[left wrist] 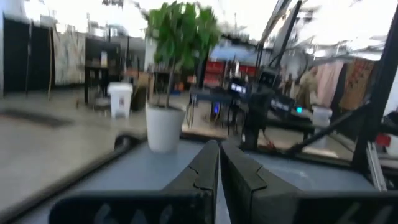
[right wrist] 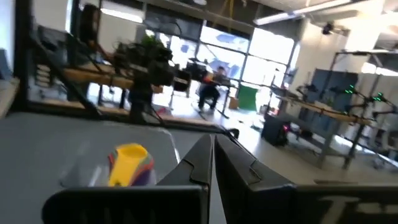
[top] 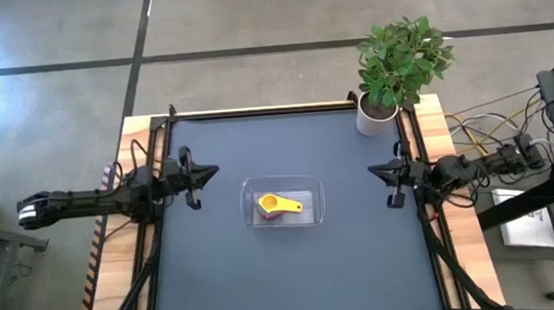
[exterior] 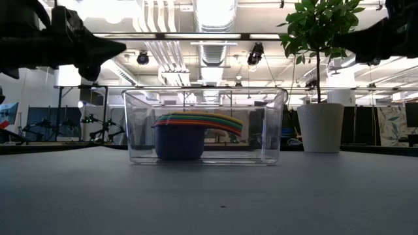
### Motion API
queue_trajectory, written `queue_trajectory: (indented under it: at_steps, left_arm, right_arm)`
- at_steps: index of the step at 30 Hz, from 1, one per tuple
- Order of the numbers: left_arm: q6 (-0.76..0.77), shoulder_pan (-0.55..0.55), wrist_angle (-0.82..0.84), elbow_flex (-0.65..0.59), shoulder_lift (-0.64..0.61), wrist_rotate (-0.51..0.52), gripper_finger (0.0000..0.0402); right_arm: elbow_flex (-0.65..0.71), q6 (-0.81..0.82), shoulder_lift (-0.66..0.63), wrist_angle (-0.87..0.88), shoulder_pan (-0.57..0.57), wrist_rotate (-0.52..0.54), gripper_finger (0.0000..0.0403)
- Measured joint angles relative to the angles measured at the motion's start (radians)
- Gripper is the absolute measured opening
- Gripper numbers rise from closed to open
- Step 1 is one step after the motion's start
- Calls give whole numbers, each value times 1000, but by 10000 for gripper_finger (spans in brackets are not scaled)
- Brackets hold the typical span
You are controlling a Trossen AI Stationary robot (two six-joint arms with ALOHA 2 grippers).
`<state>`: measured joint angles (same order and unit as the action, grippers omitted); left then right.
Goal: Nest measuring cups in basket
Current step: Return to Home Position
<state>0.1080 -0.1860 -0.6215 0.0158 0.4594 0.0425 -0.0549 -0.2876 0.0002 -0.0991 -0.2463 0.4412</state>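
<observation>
The clear basket stands on the dark table mat, near its middle; it also shows in the low view. Inside it the measuring cups sit nested in one stack, the yellow cup on top with its handle toward the table's right. In the low view the stack has a blue cup at the bottom and coloured rims above. My left gripper is shut, raised over the table's left part. My right gripper is shut, raised over the right part. Neither touches anything.
A white plant pot with a green plant stands at the table's far right corner. Black rails run along the mat's left, right and far sides. Bare mat lies around the basket on all sides.
</observation>
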Motion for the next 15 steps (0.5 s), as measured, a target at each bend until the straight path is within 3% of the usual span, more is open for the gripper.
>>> queue_trajectory:
  at_steps: [5,8,12,15]
  left_arm:
    - [44,0,273,71,-73,-1,0]
    - [62,0,446,114,-151,-1,0]
    - [50,2,537,112,-292,-1,0]
    - [49,2,587,68,-411,-2,0]
  right_arm:
    - [24,35,0,30,5,145,8]
    - [25,87,0,62,5,69,8]
    - [34,113,0,54,5,-106,8]
    - [40,125,7,46,5,-131,8]
